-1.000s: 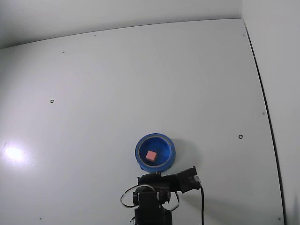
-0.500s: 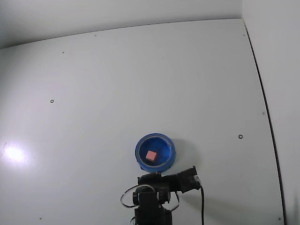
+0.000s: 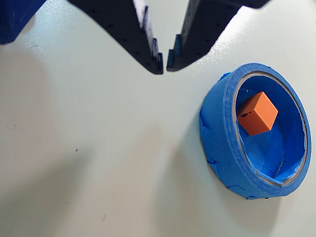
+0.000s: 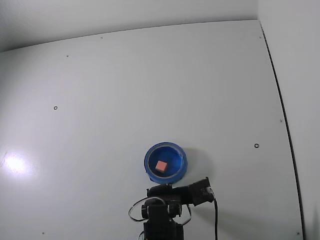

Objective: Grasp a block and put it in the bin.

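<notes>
The block [image 3: 256, 114], a small orange-red cube, lies inside the bin [image 3: 217, 133], a round, low blue container with a thick rim, at the right of the wrist view. My gripper [image 3: 164, 64] hangs over bare table up and left of the bin, apart from it, its dark fingertips [image 3: 154, 58] nearly touching with nothing between them. In the fixed view the block [image 4: 161, 165] sits in the bin [image 4: 148, 162] just beyond my folded arm [image 4: 165, 205] at the bottom edge.
The white table [image 4: 150, 90] stretches far behind and to both sides of the bin. A dark seam [image 4: 282, 115] runs along its right edge. A black cable [image 4: 216, 220] trails beside the arm's base.
</notes>
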